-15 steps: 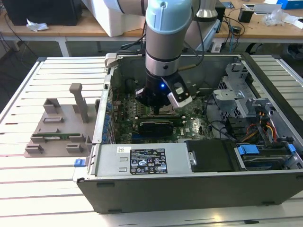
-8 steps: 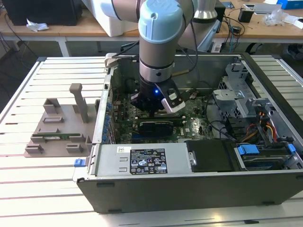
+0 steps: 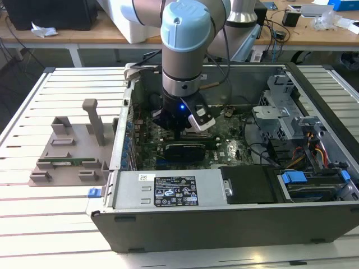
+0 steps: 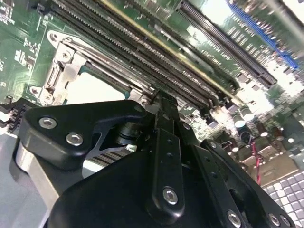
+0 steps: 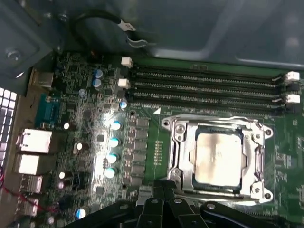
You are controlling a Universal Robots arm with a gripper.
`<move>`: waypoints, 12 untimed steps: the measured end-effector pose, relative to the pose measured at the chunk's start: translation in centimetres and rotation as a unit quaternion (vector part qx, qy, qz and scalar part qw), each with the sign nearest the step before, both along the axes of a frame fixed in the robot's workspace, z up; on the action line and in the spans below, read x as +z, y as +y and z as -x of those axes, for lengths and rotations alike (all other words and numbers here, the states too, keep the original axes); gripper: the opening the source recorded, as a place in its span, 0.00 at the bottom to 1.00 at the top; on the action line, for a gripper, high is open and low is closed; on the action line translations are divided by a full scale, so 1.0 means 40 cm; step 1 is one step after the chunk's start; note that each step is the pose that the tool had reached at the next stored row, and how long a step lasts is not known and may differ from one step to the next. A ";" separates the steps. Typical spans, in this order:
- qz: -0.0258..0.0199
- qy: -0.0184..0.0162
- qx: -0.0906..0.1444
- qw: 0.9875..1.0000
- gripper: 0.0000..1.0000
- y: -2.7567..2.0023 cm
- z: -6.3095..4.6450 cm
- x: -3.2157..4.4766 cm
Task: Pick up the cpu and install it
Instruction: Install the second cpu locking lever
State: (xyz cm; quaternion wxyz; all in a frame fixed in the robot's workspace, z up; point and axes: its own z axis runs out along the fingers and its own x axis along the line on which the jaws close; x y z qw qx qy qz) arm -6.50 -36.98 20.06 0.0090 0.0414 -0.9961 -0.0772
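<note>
The cpu (image 5: 219, 159), a silver square chip, lies flat in the metal-framed socket (image 5: 175, 130) on the green motherboard inside the open computer case (image 3: 224, 224). It also shows as a pale plate (image 4: 97, 88) in the second wrist view. My gripper (image 5: 160, 189) hangs low over the board beside the socket's edge, apart from the chip. Its black fingers (image 4: 160, 102) are shut together with nothing between them. In the exterior view the arm's wrist (image 3: 180, 126) reaches down into the middle of the case.
Long black memory slots (image 5: 204, 85) run just beyond the socket. A grey-brown tray (image 3: 70, 151) holding a green memory stick stands on the slatted table at the exterior view's left. A drive cage (image 3: 286, 120), cables and the case walls hem in the arm.
</note>
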 end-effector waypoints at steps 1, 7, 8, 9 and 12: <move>0.000 0.000 0.000 1.000 0.11 0.004 0.000 -0.002; 0.000 -0.002 0.001 1.000 0.11 0.005 0.002 0.012; 0.000 -0.002 0.001 1.000 0.11 0.006 0.001 0.020; 0.000 -0.002 0.001 1.000 0.11 0.008 -0.001 0.027; 0.000 -0.002 0.001 1.000 0.11 0.021 -0.024 0.029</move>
